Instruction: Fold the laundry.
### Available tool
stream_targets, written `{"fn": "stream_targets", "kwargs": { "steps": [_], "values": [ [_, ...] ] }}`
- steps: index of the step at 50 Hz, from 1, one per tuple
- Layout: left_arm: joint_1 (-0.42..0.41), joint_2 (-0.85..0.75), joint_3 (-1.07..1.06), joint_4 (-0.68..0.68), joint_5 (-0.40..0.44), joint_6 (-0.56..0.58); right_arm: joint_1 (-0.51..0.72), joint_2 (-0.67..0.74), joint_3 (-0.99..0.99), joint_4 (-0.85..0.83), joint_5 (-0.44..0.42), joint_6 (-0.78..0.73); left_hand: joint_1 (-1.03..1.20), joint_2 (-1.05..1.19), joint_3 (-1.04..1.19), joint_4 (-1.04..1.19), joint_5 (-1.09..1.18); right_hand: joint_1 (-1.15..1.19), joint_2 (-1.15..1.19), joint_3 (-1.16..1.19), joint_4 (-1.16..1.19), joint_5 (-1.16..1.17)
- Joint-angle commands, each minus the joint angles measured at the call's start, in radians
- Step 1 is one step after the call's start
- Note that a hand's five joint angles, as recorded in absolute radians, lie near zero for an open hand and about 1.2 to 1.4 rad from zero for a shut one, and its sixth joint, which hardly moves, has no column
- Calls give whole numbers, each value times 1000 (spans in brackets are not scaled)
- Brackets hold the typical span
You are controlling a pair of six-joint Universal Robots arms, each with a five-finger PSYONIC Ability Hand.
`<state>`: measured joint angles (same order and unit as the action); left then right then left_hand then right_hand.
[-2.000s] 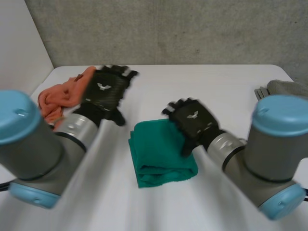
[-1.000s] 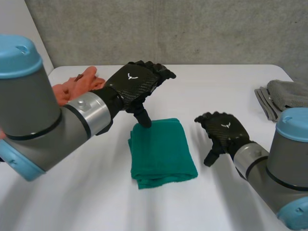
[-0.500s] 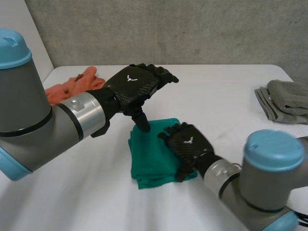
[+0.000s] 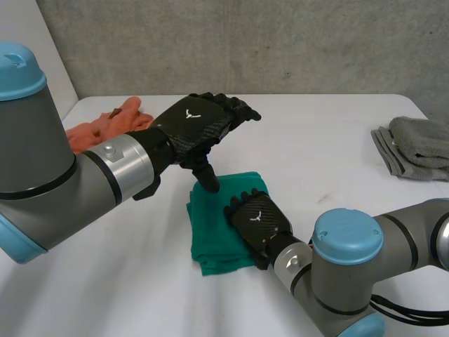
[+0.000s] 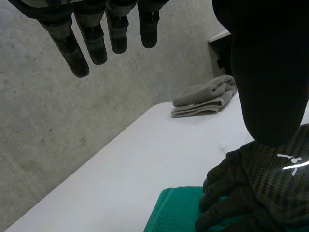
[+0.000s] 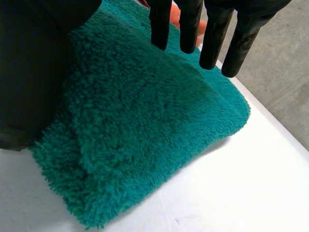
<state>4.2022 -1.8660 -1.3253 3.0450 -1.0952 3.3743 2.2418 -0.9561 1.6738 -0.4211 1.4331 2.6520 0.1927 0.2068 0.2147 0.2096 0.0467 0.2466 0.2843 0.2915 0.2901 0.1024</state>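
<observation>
At frame centre the folded green towel (image 4: 214,235) lies on the white table (image 4: 330,140). My right hand (image 4: 258,217) rests on it, fingers straight, gripping nothing. My left hand (image 4: 196,130) hangs over its upper edge, fingers loose. Fold looks done; next: smooth it, then reach for the orange cloth (image 4: 105,126), upper left.

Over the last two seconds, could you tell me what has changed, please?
The left hand swung from beside the orange cloth to above the far edge of the green towel. The right hand left the towel, then came back onto its middle, fingers straight. The towel, orange cloth and grey towels stayed put.
</observation>
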Motion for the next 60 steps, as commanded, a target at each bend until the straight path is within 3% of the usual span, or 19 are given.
{"fn": "stream_targets", "kwargs": {
  "steps": [1,12,36,43,46,50,54,56,60],
  "values": [
    [-1,-1,0,0,0,0,4,4,-16,1,1,2,24,10,2,7,-5,147,109,102,103,116],
    [-1,1,1,0,0,-1,4,25,-48,4,1,5,24,10,2,7,-5,167,129,122,124,137],
    [2,1,-9,-2,0,-3,-1,53,-128,8,7,14,24,10,2,7,-5,1001,963,956,957,970],
    [2,1,-11,-2,-2,-4,-118,-19,-105,18,-6,12,24,10,2,7,-5,1149,1112,1104,1106,1119],
    [4,1,-12,-2,-2,-4,-162,-41,-91,19,-26,12,24,10,2,7,-5,1150,1112,1105,1106,1119],
    [6,2,-17,-2,-2,-4,-194,-38,-85,27,-89,9,27,13,5,10,-2,530,492,485,486,499],
    [6,2,-18,-5,-2,-4,-186,-6,-97,71,-134,16,27,13,5,10,-2,452,415,407,409,422],
    [6,2,-22,-6,-2,-4,-186,5,-105,94,-132,14,27,13,5,10,-2,335,297,290,291,304],
    [9,16,-37,-6,0,-4,-186,2,-95,96,-128,17,27,13,5,10,-2,320,282,275,276,289]
  ]
}}
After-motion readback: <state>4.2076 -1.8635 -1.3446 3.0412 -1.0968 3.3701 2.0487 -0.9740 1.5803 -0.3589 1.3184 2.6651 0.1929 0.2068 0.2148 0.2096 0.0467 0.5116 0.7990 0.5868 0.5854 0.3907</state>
